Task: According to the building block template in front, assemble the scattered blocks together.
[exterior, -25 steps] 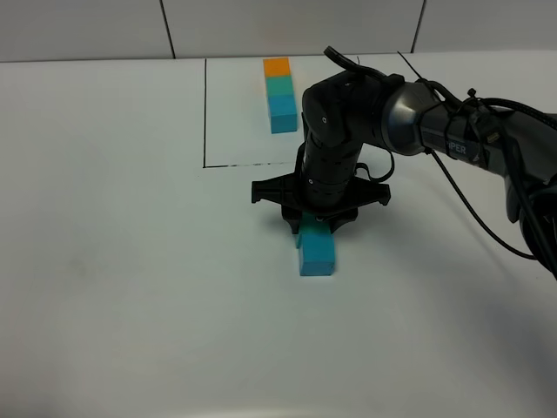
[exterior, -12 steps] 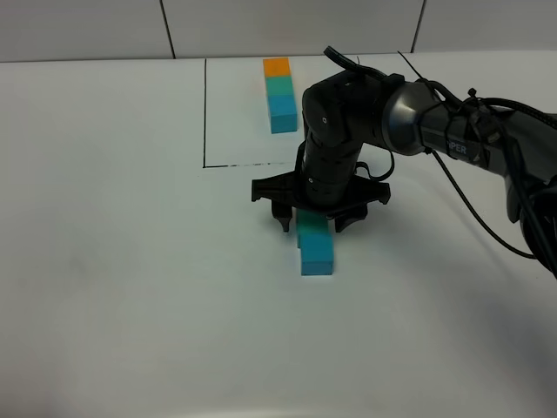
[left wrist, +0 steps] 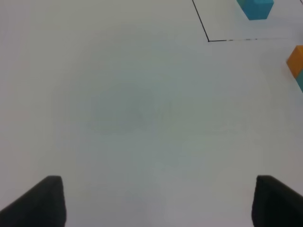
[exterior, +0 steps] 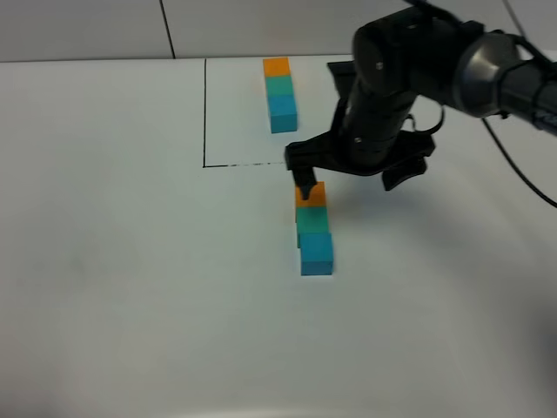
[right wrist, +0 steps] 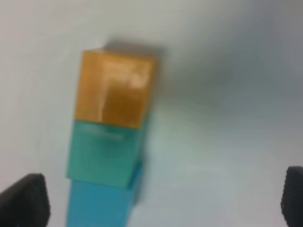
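Note:
The building block template [exterior: 279,87], a joined row of orange, teal and blue cubes, lies inside a thin black drawn rectangle [exterior: 204,113] at the back. Nearer the front, the scattered blocks lie in one touching line: orange [exterior: 311,193], teal [exterior: 312,219], blue [exterior: 316,252]. My right gripper [exterior: 352,180] hangs open just above and to the right of the orange end, one fingertip [exterior: 305,185] close over that cube. The right wrist view shows orange [right wrist: 116,87], teal [right wrist: 106,151] and blue [right wrist: 99,205] cubes below the open right gripper [right wrist: 158,198]. My left gripper [left wrist: 161,203] is open over bare table.
A white tabletop [exterior: 113,261] spreads around the blocks, with a tiled wall [exterior: 87,26] behind. In the left wrist view the template's blue cube [left wrist: 255,8], the rectangle's corner [left wrist: 208,40] and the loose orange cube [left wrist: 296,59] sit at the picture's edge.
My right gripper has opened, risen and shifted back and to the right off the block row. The orange cube, hidden under it before, now shows at the row's far end.

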Controlling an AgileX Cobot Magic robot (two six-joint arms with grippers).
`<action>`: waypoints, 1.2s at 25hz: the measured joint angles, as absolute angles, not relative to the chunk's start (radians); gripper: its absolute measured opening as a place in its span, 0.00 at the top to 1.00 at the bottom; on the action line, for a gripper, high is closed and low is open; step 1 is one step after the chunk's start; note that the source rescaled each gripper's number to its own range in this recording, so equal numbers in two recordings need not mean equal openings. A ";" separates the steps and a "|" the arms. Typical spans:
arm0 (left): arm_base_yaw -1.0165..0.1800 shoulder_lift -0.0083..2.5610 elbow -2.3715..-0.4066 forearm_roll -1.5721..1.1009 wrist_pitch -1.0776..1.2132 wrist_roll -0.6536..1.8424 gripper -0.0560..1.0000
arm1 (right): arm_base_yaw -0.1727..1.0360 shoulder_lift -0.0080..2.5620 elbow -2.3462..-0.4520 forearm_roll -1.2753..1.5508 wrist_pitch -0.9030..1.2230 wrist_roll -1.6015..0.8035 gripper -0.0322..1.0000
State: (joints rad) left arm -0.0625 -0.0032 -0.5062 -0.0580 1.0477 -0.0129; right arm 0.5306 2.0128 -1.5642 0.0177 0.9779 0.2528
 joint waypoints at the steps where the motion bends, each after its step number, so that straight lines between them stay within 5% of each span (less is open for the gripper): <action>1: -0.062 -0.003 -0.506 -0.058 1.048 -0.013 0.25 | 0.506 1.987 -1.530 0.020 0.975 0.233 0.00; 15: -0.062 -0.003 -0.506 -0.058 1.048 -0.013 0.25 | 0.185 1.262 -1.022 -0.021 0.836 0.150 0.00; 30: -0.062 -0.003 -0.506 -0.058 1.048 -0.014 0.25 | 0.147 0.547 -0.784 -0.100 1.085 0.143 0.00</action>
State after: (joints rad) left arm -0.0625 -0.0032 -0.5062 -0.0580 1.0477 -0.0138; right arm 0.1475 0.5475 -0.7845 -0.0996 1.0852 0.1430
